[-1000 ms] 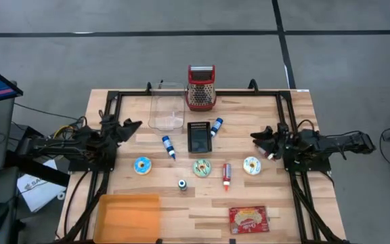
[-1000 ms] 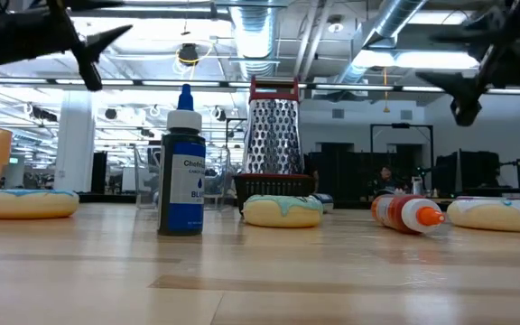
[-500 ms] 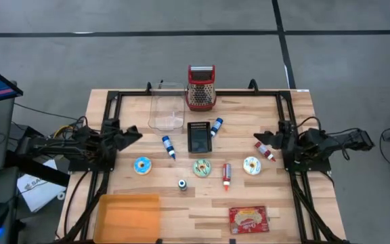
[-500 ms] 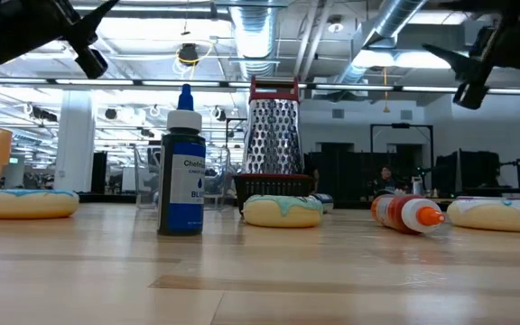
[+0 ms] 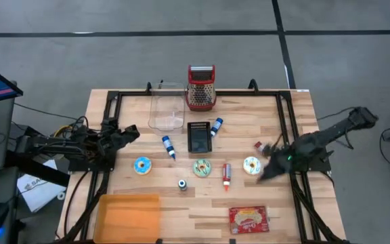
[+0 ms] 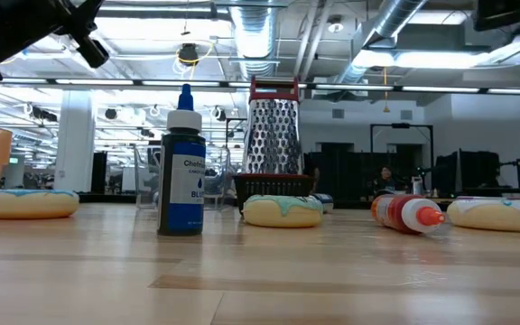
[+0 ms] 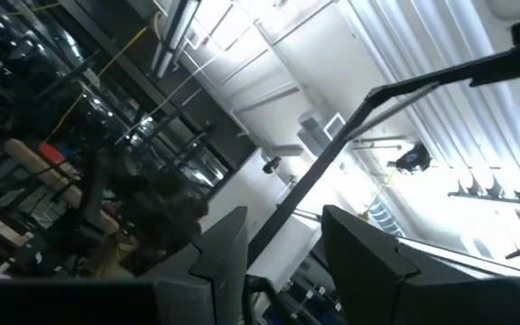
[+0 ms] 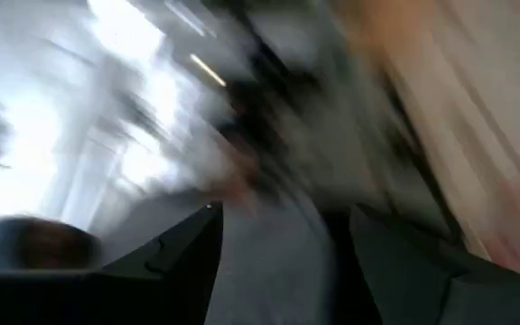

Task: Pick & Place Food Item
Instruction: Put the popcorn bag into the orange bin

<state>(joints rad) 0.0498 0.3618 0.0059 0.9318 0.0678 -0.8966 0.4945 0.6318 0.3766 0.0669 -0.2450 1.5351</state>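
Observation:
Three frosted donuts lie flat on the wooden table: a blue one (image 5: 142, 165), a green one (image 5: 202, 167) and a white one (image 5: 251, 165). A red snack packet (image 5: 248, 219) lies near the front edge. My right gripper (image 5: 265, 169) hovers just right of the white donut. In the right wrist view, which is blurred, its fingers (image 8: 283, 244) stand open and nothing shows between them. At the table's left edge my left gripper (image 5: 131, 131) is held above the table. It is open and tilted upward at the ceiling (image 7: 283, 239).
An orange tray (image 5: 127, 217) sits at the front left. At the back stand a clear tub (image 5: 166, 108) and a grater (image 5: 201, 88). A black box (image 5: 198, 136), blue bottles (image 5: 169, 146) (image 5: 216, 127), a red bottle (image 5: 226, 174) and a small upright bottle (image 5: 182, 184) crowd the middle.
My right arm has swung out from the right edge toward the table's near edge. Its gripper has rolled and moved sideways beside the white donut, with the fingers still open. My left gripper has tipped upward in place.

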